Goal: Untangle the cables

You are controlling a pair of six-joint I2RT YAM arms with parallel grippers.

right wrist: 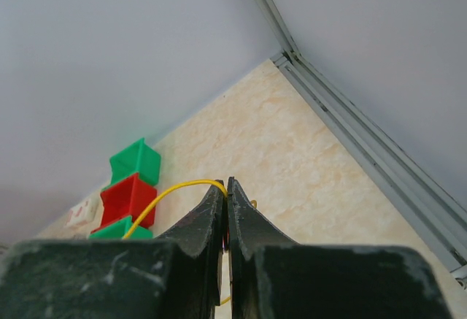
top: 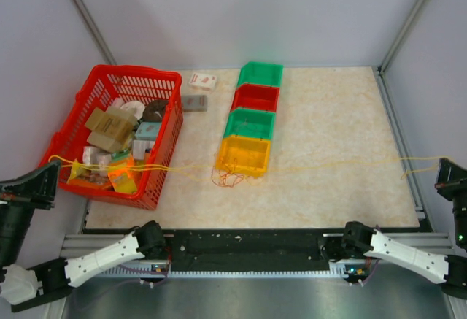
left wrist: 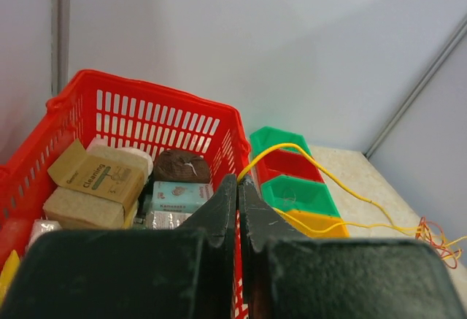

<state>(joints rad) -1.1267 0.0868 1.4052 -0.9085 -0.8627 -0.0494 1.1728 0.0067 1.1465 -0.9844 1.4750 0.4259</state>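
1. Two grippers: left gripper (left wrist: 237, 187) and right gripper (right wrist: 226, 190), fingers pressed together, each pinching an end of the thin yellow wiry cable (top: 328, 165).
2. Cable stretched across beige stone-pattern table (top: 336, 114), over red plastic basket (top: 139, 71). Small red-orange wire tangle (top: 230, 180) hangs on it, just before the yellow bin.
3. Probably light, floppy, slippery; grip beside the tangle.
4. Count: four small plastic bins (top: 260, 66), one basket.

White arm links (top: 398, 250), black joints (top: 152, 237); left gripper (left wrist: 237, 184) black, right gripper (right wrist: 226, 186) scuffed black.
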